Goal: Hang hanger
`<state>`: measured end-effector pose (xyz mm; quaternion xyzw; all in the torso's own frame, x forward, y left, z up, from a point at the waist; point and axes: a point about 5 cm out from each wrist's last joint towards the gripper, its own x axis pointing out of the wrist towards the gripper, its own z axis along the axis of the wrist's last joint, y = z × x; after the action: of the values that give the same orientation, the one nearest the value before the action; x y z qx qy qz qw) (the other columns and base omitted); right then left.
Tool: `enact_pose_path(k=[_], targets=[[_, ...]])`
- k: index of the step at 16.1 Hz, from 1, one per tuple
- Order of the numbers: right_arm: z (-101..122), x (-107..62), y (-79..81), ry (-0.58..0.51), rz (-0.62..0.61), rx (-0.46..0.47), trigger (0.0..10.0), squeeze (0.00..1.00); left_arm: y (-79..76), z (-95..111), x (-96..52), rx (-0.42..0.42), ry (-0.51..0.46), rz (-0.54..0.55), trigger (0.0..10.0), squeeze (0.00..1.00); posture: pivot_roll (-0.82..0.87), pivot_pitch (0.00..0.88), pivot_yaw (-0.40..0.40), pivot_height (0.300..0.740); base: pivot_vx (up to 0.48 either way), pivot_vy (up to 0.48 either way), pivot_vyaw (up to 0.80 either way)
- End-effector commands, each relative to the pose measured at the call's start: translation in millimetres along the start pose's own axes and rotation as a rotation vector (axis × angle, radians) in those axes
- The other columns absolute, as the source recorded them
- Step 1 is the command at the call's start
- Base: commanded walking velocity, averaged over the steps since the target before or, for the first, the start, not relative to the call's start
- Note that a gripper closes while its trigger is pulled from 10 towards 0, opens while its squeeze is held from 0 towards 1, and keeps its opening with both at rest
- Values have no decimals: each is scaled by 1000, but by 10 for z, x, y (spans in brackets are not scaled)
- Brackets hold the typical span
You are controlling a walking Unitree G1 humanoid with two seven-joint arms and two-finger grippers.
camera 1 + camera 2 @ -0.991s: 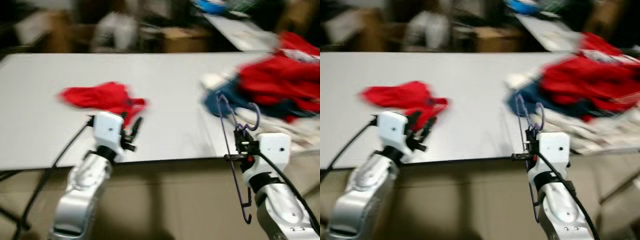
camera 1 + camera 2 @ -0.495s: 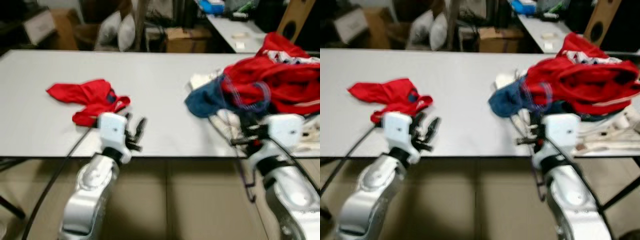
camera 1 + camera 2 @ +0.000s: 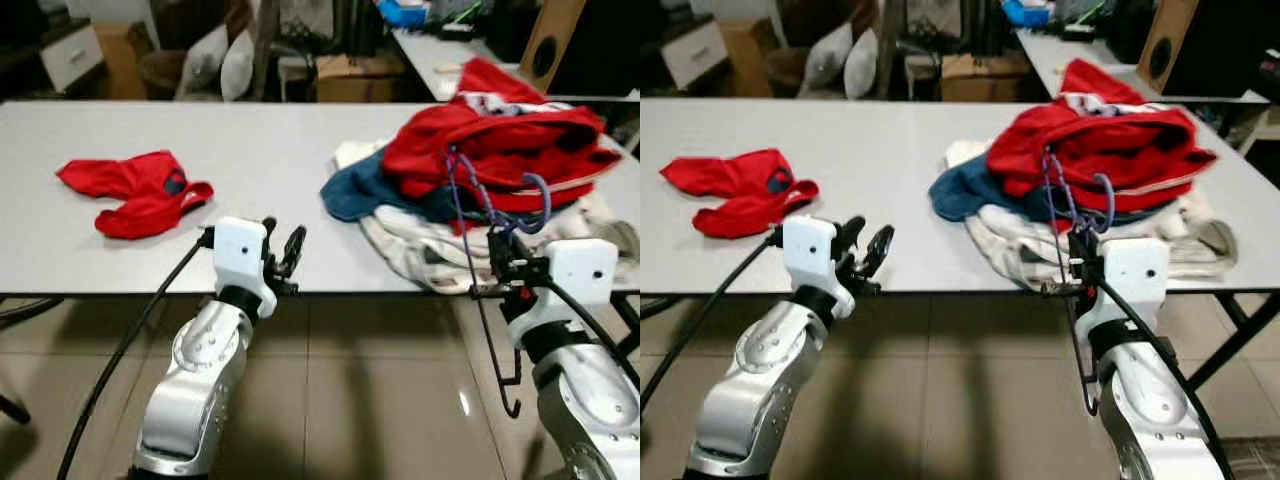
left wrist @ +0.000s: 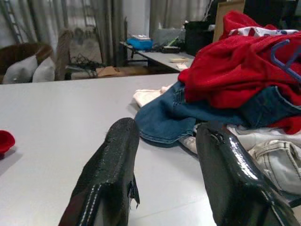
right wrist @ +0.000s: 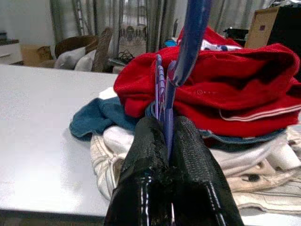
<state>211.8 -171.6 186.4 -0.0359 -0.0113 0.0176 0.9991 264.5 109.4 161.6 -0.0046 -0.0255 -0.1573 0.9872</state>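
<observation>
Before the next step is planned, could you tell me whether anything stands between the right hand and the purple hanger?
Nothing does: the right hand is already shut on the purple hanger, whose wire runs between its fingers. The hanger stands at the table edge, in front of the clothes pile.

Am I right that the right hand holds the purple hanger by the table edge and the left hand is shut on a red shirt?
Not quite. The left hand is open and holds nothing, as the left wrist view shows. The red shirt lies apart on the table. The right hand does hold the hanger.
</observation>
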Motion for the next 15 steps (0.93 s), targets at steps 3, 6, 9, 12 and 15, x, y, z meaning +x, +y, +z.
enact_pose_path(k=[3,6,9,12,15], targets=[[6,-14,-6,3,0,0,10000,0,19,1,12,-23,-2,25,10000,0,-31,32,16,740,0,-100,0],[24,5,-35,-3,-15,-3,10000,0,-2,47,53,-27,-30,-2,10000,0,-34,33,15,740,99,0,-748],[58,16,-40,-24,-21,-9,10000,0,-15,76,97,-40,-41,3,10000,0,-36,33,16,740,359,0,-263],[59,9,-41,-23,-21,-13,10000,0,-37,89,133,-48,-47,0,10000,0,-40,37,17,740,388,0,0],[50,13,-39,-13,-20,-11,10000,0,-55,121,167,-59,-58,-10,10000,0,-40,37,19,740,415,0,-533]])
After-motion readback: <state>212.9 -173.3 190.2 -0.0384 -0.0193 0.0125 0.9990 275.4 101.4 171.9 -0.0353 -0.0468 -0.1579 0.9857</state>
